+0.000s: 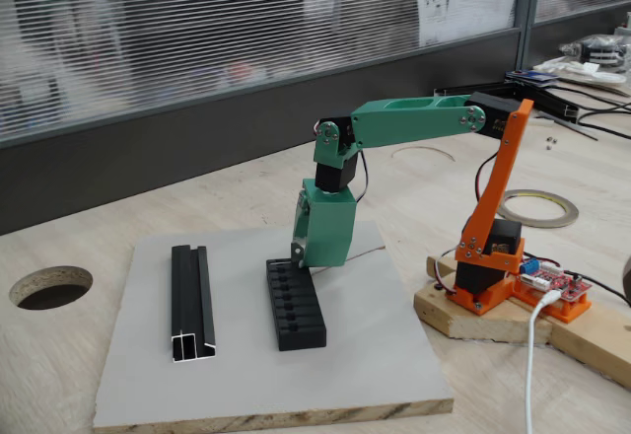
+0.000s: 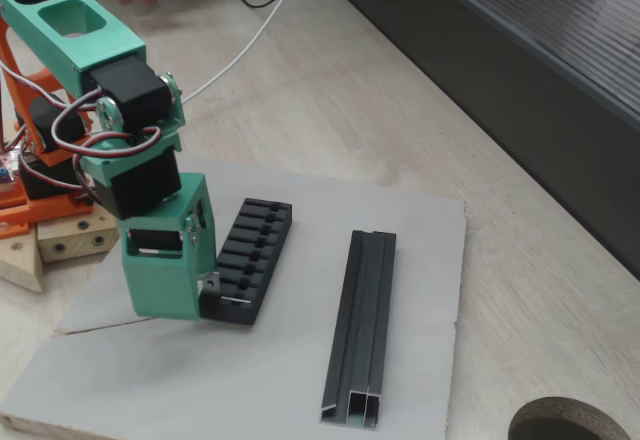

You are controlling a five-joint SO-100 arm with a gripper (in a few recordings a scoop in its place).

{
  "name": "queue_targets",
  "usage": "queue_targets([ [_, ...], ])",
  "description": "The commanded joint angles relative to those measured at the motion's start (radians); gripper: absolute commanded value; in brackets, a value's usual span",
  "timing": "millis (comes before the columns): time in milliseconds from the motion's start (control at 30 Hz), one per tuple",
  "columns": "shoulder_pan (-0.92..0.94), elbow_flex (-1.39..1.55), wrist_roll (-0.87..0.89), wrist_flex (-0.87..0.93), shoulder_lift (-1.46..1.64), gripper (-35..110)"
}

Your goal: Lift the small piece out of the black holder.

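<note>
The green hand [image 1: 299,259] is pointing straight down at the centre of one fixed view, its tip sitting at the far end of the black holder [image 1: 296,306]. In the other fixed view the hand [image 2: 205,285] is standing at lower left, meeting the near end of the black holder [image 2: 250,258] — the tip is touching or just above the last slot; which of the two cannot be told.

The holder is lying flat on a grey board [image 1: 375,355], its slotted top facing up. A small pale metallic glint, likely the small piece [image 2: 211,282], is showing right at the tip of the hand, at the holder's end. It is too small to tell whether it is sitting in a slot or is pinched between the fingers.

Whether the hand is clenched or released cannot be told — the green housing is hiding the fingers in both fixed views.

A longer black channel rail [image 1: 192,301] is lying on the same board, parallel to the holder and well apart from it, toward the left of that view; in the other view the rail [image 2: 362,325] is lying to the right. The board is resting on a light wooden table [image 1: 89,227].
</note>
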Motion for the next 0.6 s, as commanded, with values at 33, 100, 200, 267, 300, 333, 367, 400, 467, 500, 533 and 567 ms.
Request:
queue_targets([
  [33, 0.009, -0.015, 0.002, -0.002, 0.051, 46],
  [100, 0.009, -0.014, 0.002, -0.002, 0.075, 46],
  [200, 0.009, -0.014, 0.002, 0.000, 0.084, 46],
  [267, 0.009, -0.014, 0.002, 0.000, 0.084, 46],
  [300, 0.008, -0.014, 0.002, 0.000, 0.084, 46],
  [333, 0.008, -0.014, 0.002, 0.000, 0.084, 46],
  [367, 0.008, -0.014, 0.002, 0.000, 0.084, 46],
  [400, 0.008, -0.014, 0.002, 0.000, 0.084, 46],
  [467, 0.008, -0.014, 0.002, -0.003, 0.083, 46],
  [500, 0.008, -0.018, 0.002, -0.003, 0.083, 46],
  [533, 0.008, -0.029, 0.002, -0.003, 0.080, 46],
  [567, 0.008, -0.043, 0.002, -0.002, 0.071, 46],
])
